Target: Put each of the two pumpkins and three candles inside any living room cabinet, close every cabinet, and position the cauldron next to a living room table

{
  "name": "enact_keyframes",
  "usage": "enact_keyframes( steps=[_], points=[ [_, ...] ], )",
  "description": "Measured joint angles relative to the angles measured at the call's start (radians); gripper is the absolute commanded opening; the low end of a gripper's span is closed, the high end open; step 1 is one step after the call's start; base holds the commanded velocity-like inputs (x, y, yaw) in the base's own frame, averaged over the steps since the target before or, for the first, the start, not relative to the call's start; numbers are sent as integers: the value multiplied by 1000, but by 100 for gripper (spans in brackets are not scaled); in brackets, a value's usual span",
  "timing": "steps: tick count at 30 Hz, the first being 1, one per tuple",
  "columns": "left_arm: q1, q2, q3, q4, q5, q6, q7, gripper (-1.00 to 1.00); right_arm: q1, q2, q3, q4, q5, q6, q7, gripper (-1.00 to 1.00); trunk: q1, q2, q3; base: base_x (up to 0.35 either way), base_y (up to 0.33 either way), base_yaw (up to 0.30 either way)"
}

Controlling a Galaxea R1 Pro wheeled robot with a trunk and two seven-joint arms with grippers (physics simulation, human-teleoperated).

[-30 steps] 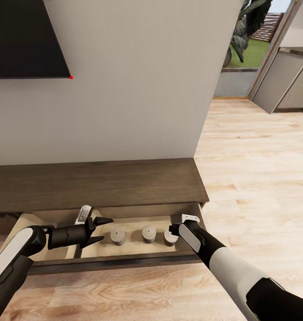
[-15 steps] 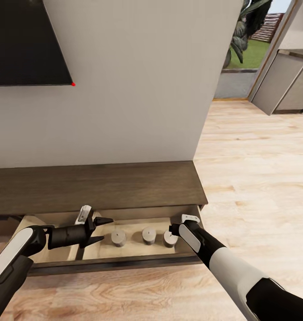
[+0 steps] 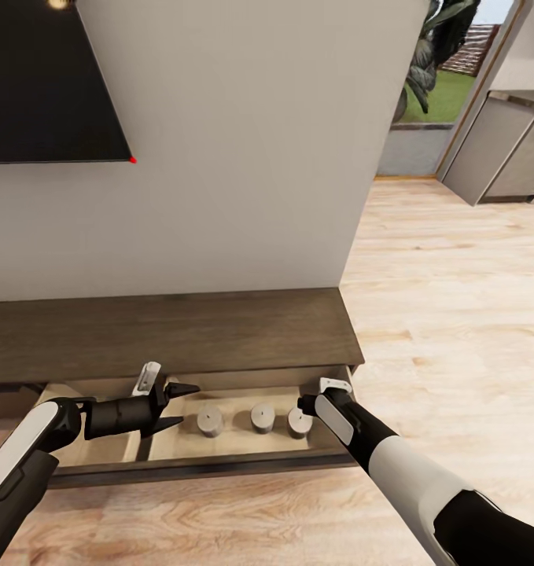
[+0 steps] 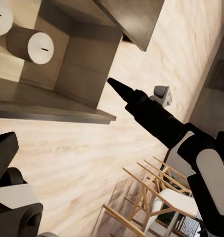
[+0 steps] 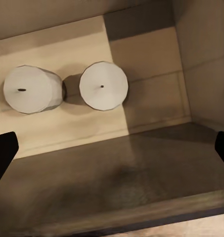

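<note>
A dark television screen (image 3: 50, 82) is hanging on the pale wall (image 3: 243, 149) at the far left of the head view, above the long dark-brown cabinet (image 3: 172, 330) that is running along the base of that wall. Below the cabinet's top, a wide drawer (image 3: 219, 464) is standing pulled out over the light wood floor (image 3: 447, 314), showing its pale beige inside.

The left gripper (image 3: 189, 406) is hovering over the left part of the open drawer, its two black fingers spread apart and holding nothing. Just to its right, three short grey candles are standing upright in a row on the drawer's floor: the first candle (image 3: 210, 421), the middle candle (image 3: 262, 417) and the third candle (image 3: 300, 422), each near its neighbour but apart from it.

The right gripper (image 3: 303, 404) is reaching down into the drawer just beside the third candle; in the right wrist view its dark fingertips (image 5: 3, 150) are showing at opposite edges of the picture, wide apart and empty, with two of the candles standing beyond them near the drawer's corner. In the left wrist view the right arm (image 4: 161, 121) is stretching past the drawer's corner, with pale wooden chairs (image 4: 156, 195) standing on the floor behind it.

At the far right of the head view, grey kitchen units (image 3: 502, 149) are lining the next room, and a leafy plant (image 3: 436, 47) is standing by the doorway.
</note>
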Motion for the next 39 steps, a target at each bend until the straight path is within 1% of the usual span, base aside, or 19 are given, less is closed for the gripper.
enact_keyframes(
  steps=[25, 39],
  points=[
    [0, 0, 0, 3, -1, 0, 0, 100, 0, 0, -1, -1, -1, 4, 2, 100, -96, 175, 78, -7, 0, 0],
    [0, 0, 0, 3, -3, 0, 0, 100, 0, 1, -1, -1, -1, 4, 0, 100, -149, 273, 122, -286, 0, 0]
  ],
)
